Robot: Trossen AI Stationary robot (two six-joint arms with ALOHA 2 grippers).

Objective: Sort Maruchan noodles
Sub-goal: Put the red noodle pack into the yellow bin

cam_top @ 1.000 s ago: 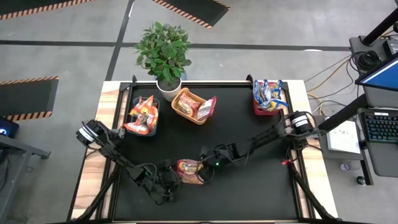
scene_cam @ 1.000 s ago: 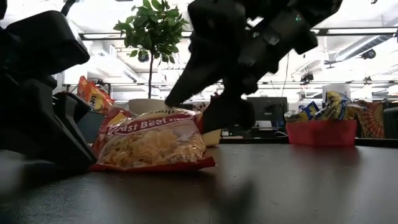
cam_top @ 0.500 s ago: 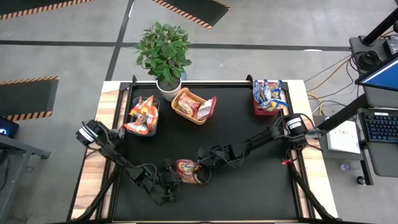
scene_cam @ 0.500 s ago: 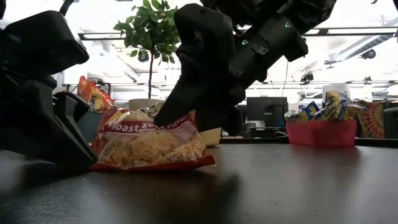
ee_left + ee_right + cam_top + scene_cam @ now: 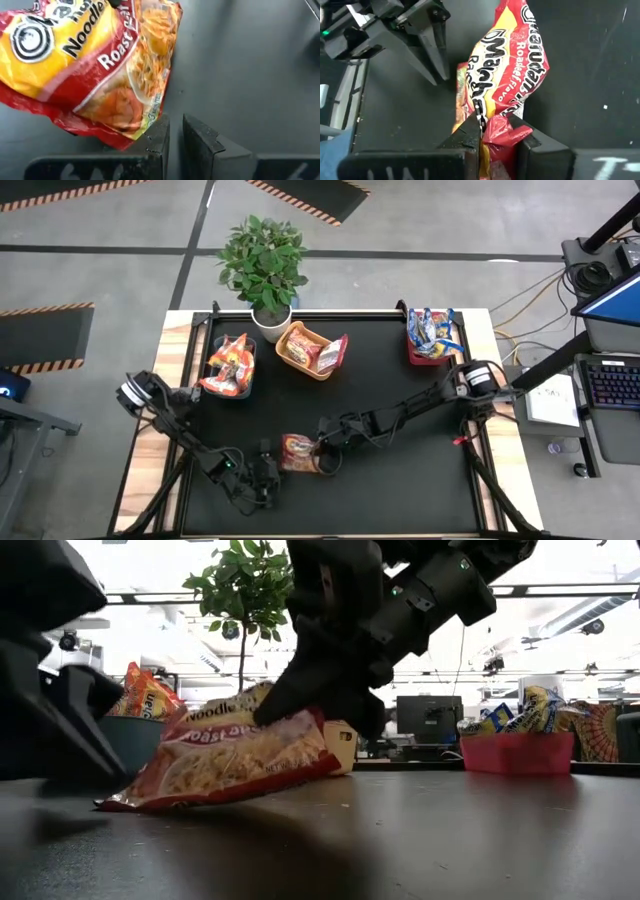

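Note:
One red-and-yellow Maruchan noodles packet (image 5: 297, 452) (image 5: 220, 760) lies near the middle of the table's near half. My right gripper (image 5: 319, 456) (image 5: 495, 142) reaches in from the right and is shut on its right end. My left gripper (image 5: 266, 474) (image 5: 176, 135) stands shut just off the packet's near left edge (image 5: 125, 130), with nothing between its fingers. Other packets fill three bins at the far edge. My right gripper pinches the packet's crinkled right end (image 5: 496, 127) between its two fingers (image 5: 470, 137). The fingers slant down from the table's right. That end (image 5: 262, 700) is lifted and the packet tilts, with its left end (image 5: 115, 803) on the table.
At the far edge stand a teal bin (image 5: 213, 346) with orange packets, an orange bin (image 5: 306, 371) with reddish ones, and a red bin (image 5: 413, 356) with blue-and-yellow ones. A potted plant (image 5: 262, 265) sits between the first two. Bare black tabletop (image 5: 420, 480) lies at the near right.
My right gripper has come down and toward the table's left onto the packet and shut on its right end. That end has risen, tilting the packet, while its left end stays on the table. My left gripper has drawn back a little from the packet.

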